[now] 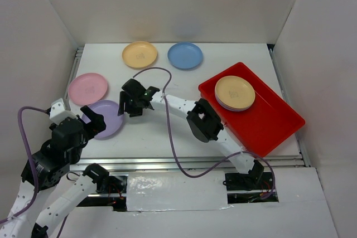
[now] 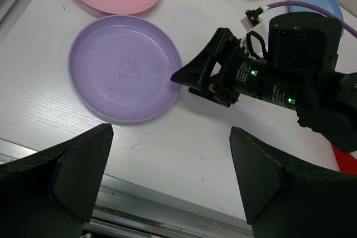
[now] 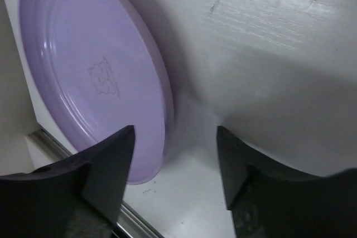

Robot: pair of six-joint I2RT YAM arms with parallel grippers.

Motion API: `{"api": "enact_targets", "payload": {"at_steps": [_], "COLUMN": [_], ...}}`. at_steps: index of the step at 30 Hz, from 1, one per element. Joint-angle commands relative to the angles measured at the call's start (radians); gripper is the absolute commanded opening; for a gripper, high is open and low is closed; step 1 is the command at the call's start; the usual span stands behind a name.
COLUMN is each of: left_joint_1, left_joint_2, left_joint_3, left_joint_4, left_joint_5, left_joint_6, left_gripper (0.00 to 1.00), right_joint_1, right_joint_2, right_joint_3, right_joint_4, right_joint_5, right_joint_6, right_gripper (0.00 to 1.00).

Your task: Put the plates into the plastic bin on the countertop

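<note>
Where the countertop [image 1: 167, 132] runs left of centre, a lilac plate [image 1: 109, 116] lies flat near the front rail [image 1: 184, 163]. It is round and shallow, with a low raised rim, a smooth matt surface and a faint moulded animal outline at its centre.

The right gripper [image 3: 175, 163] is low at this plate's right edge. Its fingers are spread apart and hold nothing. One finger [image 3: 106, 171] is beside the rim, but whether it touches cannot be told. The left gripper [image 2: 170, 185] hangs above the near left side of the same plate, with its jaws likewise wide apart and empty.

Three more plates lie loose on the surface:
- A pink plate [image 1: 88, 88] sits just beyond the lilac one on the left, bearing the same outline.
- A yellow-orange plate [image 1: 139, 54] sits at the far edge.
- A blue plate [image 1: 185, 55] sits beside the yellow-orange one, to its right.

The red bin [image 1: 268, 124] rests on the right side, skewed to the countertop's edges. It has low walls and a glossy floor. At its far left end is a stack of plates [image 1: 235, 93], topped by a second yellow-orange plate with a paler rim showing beneath. The number of plates in the stack cannot be determined.

A purple cable [image 1: 173, 149] trails along the right arm.
</note>
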Motion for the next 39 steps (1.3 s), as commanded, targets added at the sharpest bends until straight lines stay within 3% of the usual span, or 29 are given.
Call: {"api": "enact_targets", "payload": {"at_steps": [1, 5, 10, 11, 12, 15, 16, 18, 22, 24, 29, 35, 39], "left_joint_1": [-0.001, -0.002, -0.001, -0.001, -0.001, -0.002, -0.001, -0.001, -0.001, -0.001, 0.001, 0.001, 0.002], "left_joint_2": [0.003, 0.0, 0.009, 0.012, 0.014, 0.012, 0.008, 0.008, 0.008, 0.012, 0.005, -0.003, 0.014], "left_joint_3": [0.019, 0.015, 0.013, 0.013, 0.015, 0.013, 0.011, 0.011, 0.007, 0.008, 0.005, 0.002, 0.001], "left_joint_4": [0.03, 0.041, 0.048, 0.047, 0.047, 0.05, 0.048, 0.051, 0.064, 0.065, 0.071, 0.077, 0.085], "left_joint_5": [-0.007, 0.002, 0.011, 0.013, 0.013, 0.016, 0.017, 0.022, 0.031, 0.037, 0.042, 0.05, 0.065], "left_joint_6": [0.001, 0.008, 0.018, 0.019, 0.019, 0.021, 0.022, 0.025, 0.035, 0.039, 0.044, 0.05, 0.064], "left_gripper": [0.99, 0.99, 0.99, 0.99, 0.99, 0.99, 0.99, 0.99, 0.99, 0.99, 0.99, 0.99, 0.99], "right_joint_1": [-0.003, 0.0, 0.002, 0.002, 0.003, 0.002, -0.006, -0.033, -0.237, -0.331, -0.698, -1.067, -1.187], "right_joint_2": [0.063, 0.067, 0.05, 0.046, 0.018, -0.142, -0.198, -0.412, -0.79, -0.963, -1.179, -1.158, -1.146], "right_joint_3": [0.088, 0.059, 0.019, 0.007, -0.005, -0.171, -0.314, -0.469, -0.972, -1.076, -1.151, -1.141, -1.173], "right_joint_4": [-0.052, -0.022, 0.006, 0.0, -0.005, 0.009, 0.014, 0.018, 0.181, 0.163, 0.051, -0.037, 0.015], "right_joint_5": [-0.043, -0.048, -0.042, -0.037, -0.024, 0.032, 0.088, 0.128, 0.032, 0.029, 0.004, 0.049, 0.006], "right_joint_6": [0.004, 0.012, 0.013, 0.01, 0.012, -0.002, -0.01, -0.011, -0.022, -0.052, -0.132, -0.192, -0.185], "right_gripper": [0.64, 0.43, 0.32, 0.1, 0.0, 0.0, 0.0, 0.0, 0.0, 0.0, 0.0, 0.0, 0.0]}}
